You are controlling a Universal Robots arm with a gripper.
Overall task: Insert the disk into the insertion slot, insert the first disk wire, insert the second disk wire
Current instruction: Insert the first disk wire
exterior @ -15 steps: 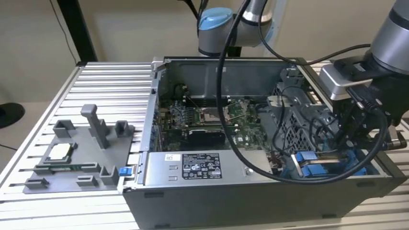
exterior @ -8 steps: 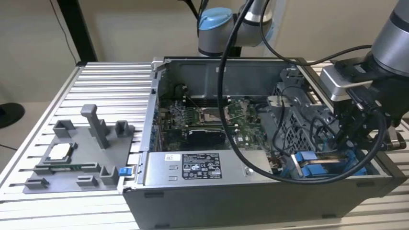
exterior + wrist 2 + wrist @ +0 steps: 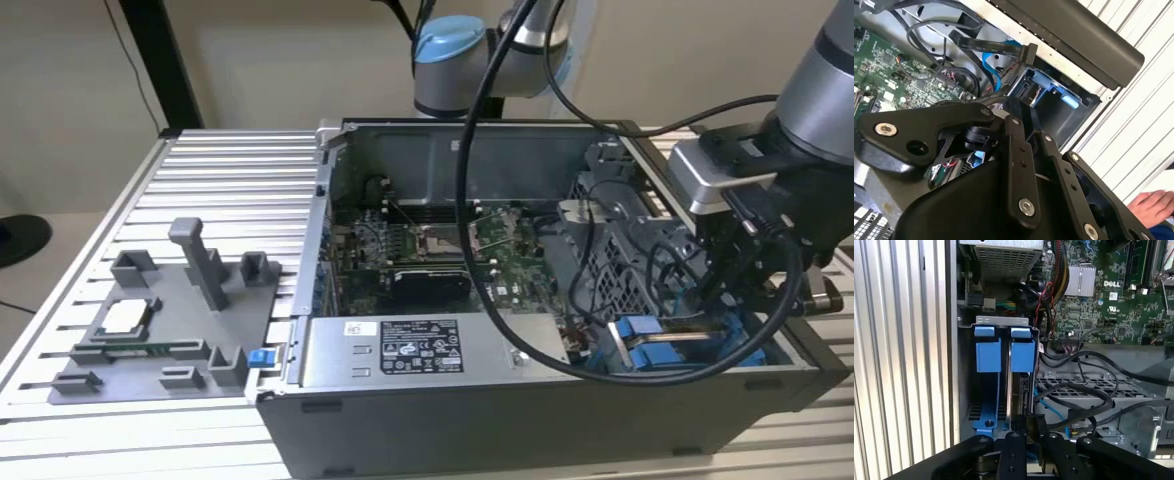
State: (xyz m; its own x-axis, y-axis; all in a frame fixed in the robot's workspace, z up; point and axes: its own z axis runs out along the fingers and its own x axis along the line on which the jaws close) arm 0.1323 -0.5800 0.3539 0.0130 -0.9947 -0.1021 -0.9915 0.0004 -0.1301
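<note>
Blk cables [image 3: 1089, 388] beside tool [image 3: 1028, 432], nr slot [image 3: 1002, 320].

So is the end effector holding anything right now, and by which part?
Cannot tell. The end effector is at one end of the disk, which sits in the insertion slot, but no clear grip shows.

A robotics lab: a robot arm [image 3: 454, 60] beside a slotted aluminium tabletop [image 3: 214, 170] bearing an open computer case [image 3: 507, 420] and grey fixtures [image 3: 160, 330].
</note>
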